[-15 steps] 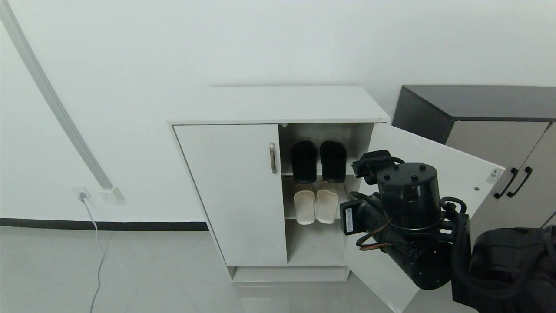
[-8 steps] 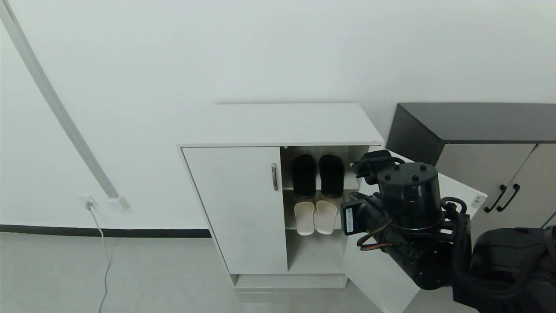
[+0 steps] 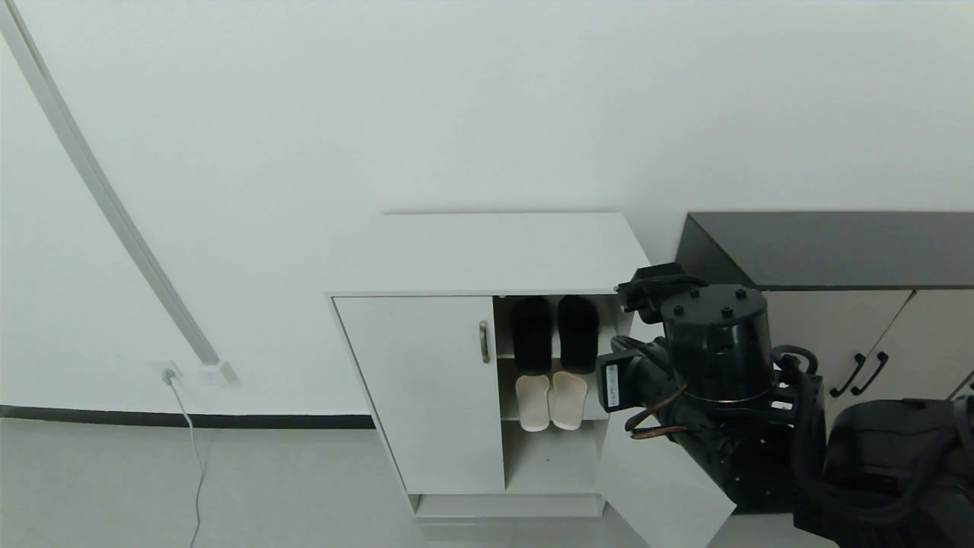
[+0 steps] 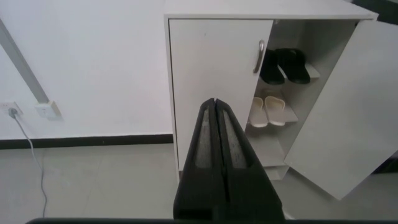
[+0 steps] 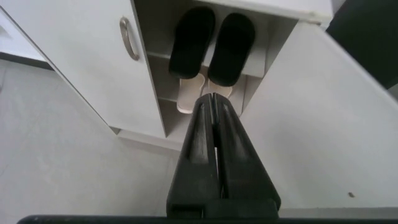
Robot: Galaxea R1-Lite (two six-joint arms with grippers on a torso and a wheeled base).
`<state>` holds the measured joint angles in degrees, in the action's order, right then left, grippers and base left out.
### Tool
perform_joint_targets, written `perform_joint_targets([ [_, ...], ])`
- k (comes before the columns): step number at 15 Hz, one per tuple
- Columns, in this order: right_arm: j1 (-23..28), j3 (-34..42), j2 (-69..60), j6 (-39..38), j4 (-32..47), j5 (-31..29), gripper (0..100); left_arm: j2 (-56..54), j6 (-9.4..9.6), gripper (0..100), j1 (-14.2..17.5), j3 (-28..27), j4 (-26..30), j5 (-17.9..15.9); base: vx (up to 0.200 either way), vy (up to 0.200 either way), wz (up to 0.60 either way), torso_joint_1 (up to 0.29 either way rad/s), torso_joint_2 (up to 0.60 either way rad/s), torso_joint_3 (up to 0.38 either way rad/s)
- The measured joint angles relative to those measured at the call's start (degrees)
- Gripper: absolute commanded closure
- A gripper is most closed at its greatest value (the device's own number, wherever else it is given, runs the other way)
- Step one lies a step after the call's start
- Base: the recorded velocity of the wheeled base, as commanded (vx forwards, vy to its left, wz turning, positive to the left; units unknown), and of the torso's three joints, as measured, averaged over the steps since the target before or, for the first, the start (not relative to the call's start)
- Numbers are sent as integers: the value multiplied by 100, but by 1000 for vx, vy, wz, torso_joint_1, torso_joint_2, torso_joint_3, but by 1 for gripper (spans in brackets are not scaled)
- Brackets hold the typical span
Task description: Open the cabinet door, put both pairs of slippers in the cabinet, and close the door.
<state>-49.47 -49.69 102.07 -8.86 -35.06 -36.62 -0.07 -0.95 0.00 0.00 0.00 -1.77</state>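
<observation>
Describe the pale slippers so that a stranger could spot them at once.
Find the white cabinet against the wall; its right door stands open. Inside, the pale slippers sit on the shelf directly below the black slippers. They are the only light-coloured pair.

Mostly hidden behind the right arm (image 3: 715,342) in the head view: the open door (image 3: 654,495), lower corner cut off by the bottom edge. Partly covered by the right gripper (image 5: 211,98) in its wrist view: the 2 white slippers (image 5: 188,96). Cut off at the head view's right edge: the dark cabinet (image 3: 829,247).
</observation>
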Motion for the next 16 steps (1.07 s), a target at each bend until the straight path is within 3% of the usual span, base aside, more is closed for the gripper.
perform_joint_targets([
  [7, 2, 61, 0, 61, -7, 4, 100, 0, 0, 100, 0, 0, 0, 0, 0, 0, 0, 180, -389, -214],
  [11, 11, 74, 5, 68, -7, 15, 100, 0, 0, 100, 0, 0, 0, 0, 0, 0, 0, 16, -24, -15],
  [16, 7, 99, 10, 66, -5, 123, 100, 0, 5, 100, 0, 0, 0, 0, 0, 0, -480, 1, 1, 2],
])
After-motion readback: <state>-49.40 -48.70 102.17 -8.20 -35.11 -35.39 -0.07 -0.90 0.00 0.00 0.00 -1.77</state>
